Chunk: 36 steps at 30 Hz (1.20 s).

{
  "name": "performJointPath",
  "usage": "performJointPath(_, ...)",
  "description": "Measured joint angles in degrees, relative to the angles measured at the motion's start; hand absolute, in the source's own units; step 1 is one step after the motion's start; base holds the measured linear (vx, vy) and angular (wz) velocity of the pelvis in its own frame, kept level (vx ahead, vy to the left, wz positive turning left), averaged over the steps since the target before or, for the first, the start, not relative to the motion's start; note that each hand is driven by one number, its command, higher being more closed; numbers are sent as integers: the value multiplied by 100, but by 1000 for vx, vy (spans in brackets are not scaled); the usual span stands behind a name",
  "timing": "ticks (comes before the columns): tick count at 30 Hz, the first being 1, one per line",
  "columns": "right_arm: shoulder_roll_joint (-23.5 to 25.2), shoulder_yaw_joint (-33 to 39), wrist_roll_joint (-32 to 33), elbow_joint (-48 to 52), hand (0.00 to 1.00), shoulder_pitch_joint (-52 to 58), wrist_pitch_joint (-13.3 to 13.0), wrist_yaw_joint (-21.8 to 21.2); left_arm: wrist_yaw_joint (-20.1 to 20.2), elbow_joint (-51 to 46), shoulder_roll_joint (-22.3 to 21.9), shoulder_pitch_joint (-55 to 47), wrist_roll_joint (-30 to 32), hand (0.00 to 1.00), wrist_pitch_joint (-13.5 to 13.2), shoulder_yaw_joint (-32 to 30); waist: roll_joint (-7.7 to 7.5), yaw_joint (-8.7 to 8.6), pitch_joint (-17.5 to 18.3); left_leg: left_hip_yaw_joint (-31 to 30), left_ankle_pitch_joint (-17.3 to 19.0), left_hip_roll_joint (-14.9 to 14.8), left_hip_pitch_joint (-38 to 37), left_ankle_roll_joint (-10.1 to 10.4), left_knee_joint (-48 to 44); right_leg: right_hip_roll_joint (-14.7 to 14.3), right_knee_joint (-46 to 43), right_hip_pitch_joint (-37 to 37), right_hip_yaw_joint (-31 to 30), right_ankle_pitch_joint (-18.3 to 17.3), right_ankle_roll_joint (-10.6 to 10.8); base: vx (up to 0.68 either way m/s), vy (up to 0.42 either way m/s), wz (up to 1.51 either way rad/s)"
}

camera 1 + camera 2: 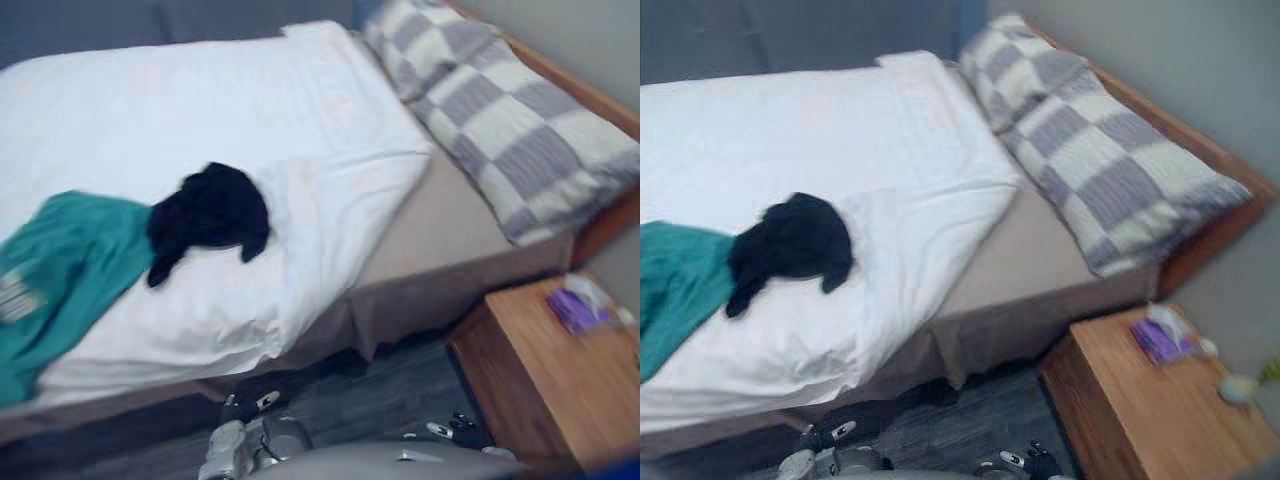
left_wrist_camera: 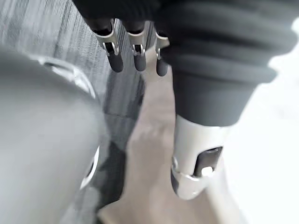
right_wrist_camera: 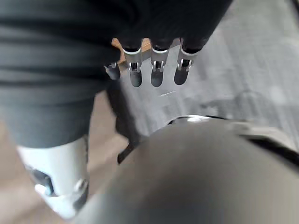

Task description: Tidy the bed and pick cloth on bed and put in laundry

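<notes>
Cloth: black cloth (image 1: 210,212) touching teal cloth (image 1: 60,270), left on bed (image 1: 200,90) | left hand (image 2: 115,56) likely nearer, relaxed, empty | right hand (image 3: 156,70) relaxed, empty

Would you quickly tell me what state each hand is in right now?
Left hand: open, holding nothing.
Right hand: open, holding nothing.

The bed (image 1: 430,235) bears white duvet (image 1: 200,100), black cloth (image 1: 212,210), teal cloth (image 1: 70,265), checked pillows (image 1: 520,140).

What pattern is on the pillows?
Big grey and cream checks on the pillows; the right eye view shows them best.
</notes>
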State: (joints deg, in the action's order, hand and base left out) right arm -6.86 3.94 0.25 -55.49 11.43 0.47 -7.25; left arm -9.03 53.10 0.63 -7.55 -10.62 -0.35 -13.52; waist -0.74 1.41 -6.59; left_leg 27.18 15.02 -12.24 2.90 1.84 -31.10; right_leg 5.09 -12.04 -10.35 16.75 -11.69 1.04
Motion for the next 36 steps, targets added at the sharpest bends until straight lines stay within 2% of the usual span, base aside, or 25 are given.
performJointPath(1, 37, 14, -8, 3, 0, -47, -4, -7, -10, 6, 58, -55, -1, 0, 0, -1, -91, -35, 95, -24, 32, 268, -140, -18, 586, 92, 1, 85, -52, -32, 46, 117, 226, 36)
performJointPath(2, 99, 24, -13, 15, 0, -62, -16, -22, -7, 12, 96, -59, -4, 0, 7, -2, -148, -41, 130, -27, 14, 397, -217, -49, 889, 130, 16, 139, -64, -39, 60, 73, 129, 31)
performJointPath(3, 182, 82, -23, 11, 0, -74, -35, -51, 7, 54, 166, -51, -3, 0, 11, -3, -262, -55, 184, -68, -149, 610, -262, -207, 1366, 193, 48, 238, -63, -23, 83, 24, 54, 22)
performJointPath(4, 220, 114, -24, -1, 0, -73, -40, -58, 18, 60, 189, -48, -2, 0, 10, -2, -312, -58, 185, -89, -257, 692, -301, -214, 1523, 228, 63, 243, -64, -11, 100, 16, 43, 29)
performJointPath(5, 262, 186, -25, -24, 0, -40, -50, -74, 44, 115, 216, -49, 1, 0, 1, 5, -364, -63, 214, -131, -555, 909, -494, -223, 2030, 314, 106, 234, -89, 28, 163, 6, 12, 27)
performJointPath(6, 260, 216, -27, -60, 0, -40, -96, -113, 66, 184, 218, -50, 2, 0, -11, 14, -346, -75, 225, -189, -839, 1088, -728, -242, 2555, 335, 115, 220, -175, 28, 166, 7, 7, 26)
performJointPath(7, 252, 224, -24, -60, 0, -40, -106, -129, 95, 216, 217, -54, 1, 0, -14, 25, -330, -82, 232, -240, -935, 1138, -802, -252, 2748, 338, 115, 207, -182, 29, 166, -14, -12, 31)
performJointPath(9, 208, 215, 36, -74, 0, -36, -230, -165, 193, 338, 243, -67, 4, 0, -26, 189, -253, -176, 282, -435, -1467, 1310, -1091, -268, 3645, 341, 100, 222, -164, -1, 209, -40, -37, 42)
performJointPath(13, 193, 31, 435, -254, 0, -38, -559, -257, 415, 399, 388, -46, 17, 0, -6, 417, -390, -253, 246, -740, -1673, 1539, -1023, -342, 3720, 593, -119, 234, 63, -522, 346, -97, -49, 44)
performJointPath(15, 137, -9, 506, -288, 0, -28, -649, -344, 543, 390, 378, -48, 136, 0, -12, 442, -326, -253, 239, -732, -1619, 1635, -1013, -310, 3716, 694, -234, 232, 151, -603, 482, -54, 55, 42)
performJointPath(17, 133, -41, 515, -288, 0, -26, -668, -378, 660, 374, 422, -48, 174, 0, -13, 445, -360, -273, 233, -739, -1508, 1656, -985, -381, 3718, 748, -402, 298, 121, -664, 620, -14, 68, 22)
performJointPath(18, 97, -177, 544, -284, 0, -33, -715, -378, 676, 315, 440, -47, 313, 0, -16, 477, -374, -287, 170, -851, -1482, 1637, -974, -472, 3717, 694, -793, 406, -168, -497, 601, -17, 81, 13)
performJointPath(19, 57, -241, 722, -239, 0, -96, -742, -388, 702, 351, 469, -40, 442, 0, -7, 611, -244, -390, 100, -957, -1507, 1479, -1002, -505, 3716, 540, -1376, 722, -500, -281, 489, -50, 99, 19)
performJointPath(20, 48, -239, 764, -222, 0, -86, -762, -388, 730, 356, 489, -39, 470, 0, -3, 646, -192, -431, 99, -994, -1508, 1407, -998, -497, 3716, 426, -1376, 794, -636, -324, 391, -78, 120, 39)
performJointPath(21, 73, -272, 834, -151, 0, -55, -781, -388, 804, 390, 559, -37, 504, 0, 0, 679, -262, -519, 84, -1071, -1502, 1255, -991, -445, 3719, 103, -847, 787, -1060, -346, 265, -65, 85, 28)
performJointPath(22, 145, -292, 870, -145, 0, -46, -781, -388, 833, 386, 594, -22, 503, 0, 0, 679, -339, -515, 77, -1070, -1501, 1250, -992, -428, 3719, 68, -644, 788, -1148, -263, 211, -14, 35, 25)
performJointPath(23, 232, -358, 893, -150, 0, -24, -768, -389, 893, 391, 660, 37, 509, 0, 13, 677, -539, -495, 69, -1056, -1517, 1306, -1008, -376, 3719, 108, -291, 798, -1160, 168, 88, 83, -53, 6)
performJointPath(24, 268, -402, 939, -142, 0, 37, -754, -430, 900, 409, 598, 89, 521, 0, 30, 668, -566, -480, 98, -1015, -1492, 1316, -1040, -334, 3719, 129, -195, 758, -1151, 201, 138, 91, -54, -2)
performJointPath(27, 187, -480, 967, -119, 0, 69, -757, -483, 897, 425, 520, 80, 559, 0, 30, 671, -431, -461, 152, -813, -1433, 1320, -1029, -255, 3720, 106, 125, 710, -1286, 204, 136, 105, -22, -38)
performJointPath(30, 87, -441, 949, -43, 0, 23, -759, -383, 869, 444, 444, 87, 486, 0, 202, 712, -227, -522, 150, -694, -1445, 1303, -1105, -261, 3720, 92, 432, 555, -1363, 220, 159, 94, -49, -27)
performJointPath(33, -1, -429, 823, -55, 0, 10, -557, -303, 873, 438, 441, 87, 421, 0, 277, 957, -115, -512, 188, -699, -1439, 1235, -1191, -197, 3721, 28, 541, 382, -1305, 199, 127, 54, -71, 8)
performJointPath(36, -48, -430, 729, -58, 0, -29, -356, -305, 874, 437, 458, 83, 303, 0, 360, 1092, -95, -493, 231, -696, -1499, 1148, -1186, -97, 3722, -52, 559, 381, -1264, 179, 91, 32, -90, 9)
